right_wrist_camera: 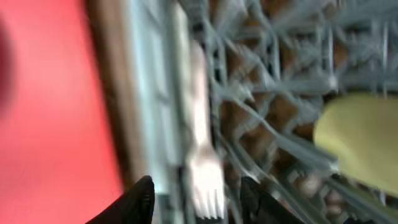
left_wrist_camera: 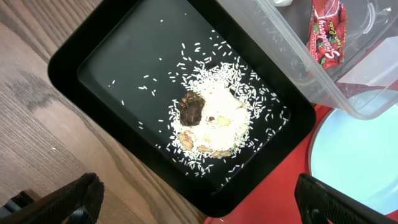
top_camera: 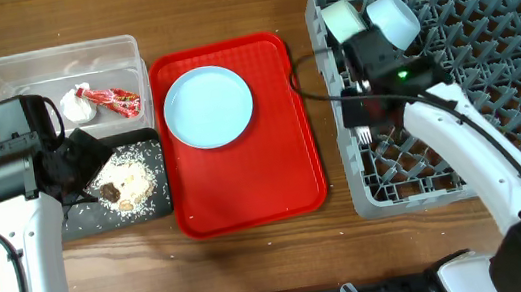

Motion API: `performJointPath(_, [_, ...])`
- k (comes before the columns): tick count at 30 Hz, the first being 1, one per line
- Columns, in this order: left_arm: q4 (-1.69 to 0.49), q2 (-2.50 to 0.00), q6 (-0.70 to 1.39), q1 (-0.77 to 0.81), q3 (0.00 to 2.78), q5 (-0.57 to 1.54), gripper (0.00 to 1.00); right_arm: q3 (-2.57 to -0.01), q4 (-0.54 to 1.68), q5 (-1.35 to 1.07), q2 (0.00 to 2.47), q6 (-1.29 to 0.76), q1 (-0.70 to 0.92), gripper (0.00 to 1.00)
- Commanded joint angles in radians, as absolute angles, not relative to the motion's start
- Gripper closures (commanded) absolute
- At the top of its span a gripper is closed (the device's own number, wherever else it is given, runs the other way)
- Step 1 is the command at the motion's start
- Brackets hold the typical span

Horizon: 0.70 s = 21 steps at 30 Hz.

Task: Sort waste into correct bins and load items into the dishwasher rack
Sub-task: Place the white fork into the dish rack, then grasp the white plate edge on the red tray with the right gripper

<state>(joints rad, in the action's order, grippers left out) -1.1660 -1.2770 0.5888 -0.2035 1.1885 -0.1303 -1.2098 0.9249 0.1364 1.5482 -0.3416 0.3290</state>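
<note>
The clear tub holds the white tissue ball and the red wrapper; the wrapper also shows in the left wrist view. Rice scraps lie in the black tray, also seen in the left wrist view. My left gripper is open and empty over the tray's near corner. The pale blue plate lies on the red serving tray. The grey rack holds a mint-green bowl and a pale blue bowl. My right gripper is open around the white fork lying in the rack; the yellow cup is beside it. The spoon is out of view.
The flat red serving tray lies between the black tray and the rack. The right wrist view is blurred. Bare wooden table runs along the front edge.
</note>
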Motion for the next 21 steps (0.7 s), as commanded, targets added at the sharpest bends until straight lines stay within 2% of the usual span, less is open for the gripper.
performJointPath(1, [-1.163,-1.274,0.581,-0.209,1.191,-0.139,0.0,-1.32,0.796,-0.15,1.532,-0.339,0.339,0.51])
performJointPath(3, [-1.163,-1.274,0.581,-0.209,1.191,-0.139,0.0,-1.32,0.633,-0.299,1.544,-0.341,0.385,0.47])
performJointPath(7, [-1.164,-1.274,0.581,-0.209,1.191,-0.139,0.0,-1.32,0.494,-0.157,1.645,-0.413,0.507,0.37])
performJointPath(12, [-1.164,-1.274,0.581,-0.209,1.191,-0.139,0.0,-1.32,0.378,0.019,1.9,-0.467,0.607,0.36])
performJointPath(16, [-1.164,-1.274,0.581,-0.209,1.191,-0.139,0.0,-1.32,0.3,0.037,2.017,-0.542,0.624,0.36])
performJointPath(17, [-1.164,-1.274,0.581,-0.209,1.191,-0.139,0.0,-1.32,0.295,0.049,2.034,-0.553,0.624,0.37])
performJointPath(21, [-1.164,-1.274,0.581,-0.209,1.191,-0.139,0.0,-1.32,0.397,0.181,2.073,-0.649,0.623,0.56])
